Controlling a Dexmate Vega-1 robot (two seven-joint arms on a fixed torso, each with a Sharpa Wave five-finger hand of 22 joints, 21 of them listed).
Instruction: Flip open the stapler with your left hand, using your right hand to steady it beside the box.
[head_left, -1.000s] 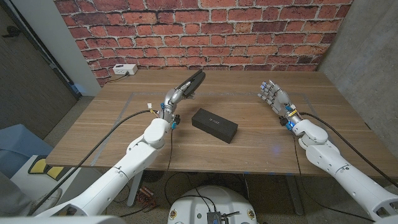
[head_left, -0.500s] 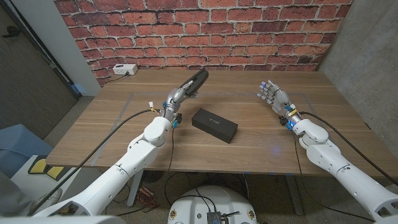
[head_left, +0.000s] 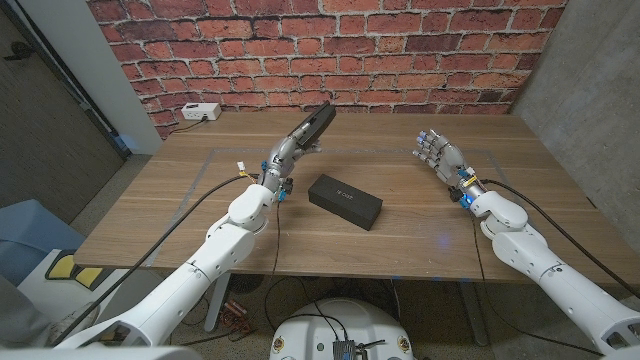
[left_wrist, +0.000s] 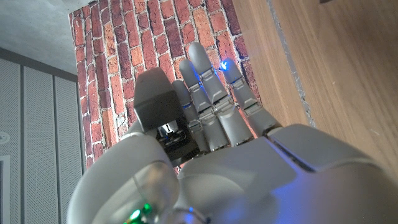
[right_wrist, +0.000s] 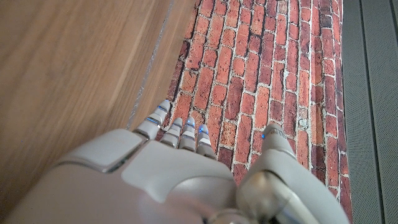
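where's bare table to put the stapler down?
Bare wood between the black rectangular box and right hand, and along the near edge. Tighter by the left hand holding the dark stapler, beside the box.

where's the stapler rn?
Head view: the stapler is held in the left hand, raised over the table's far left-centre, behind the black box.

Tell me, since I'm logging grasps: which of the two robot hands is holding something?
The left hand: it grips the dark grey stapler, raised above the wooden table. The right hand holds nothing, fingers apart.
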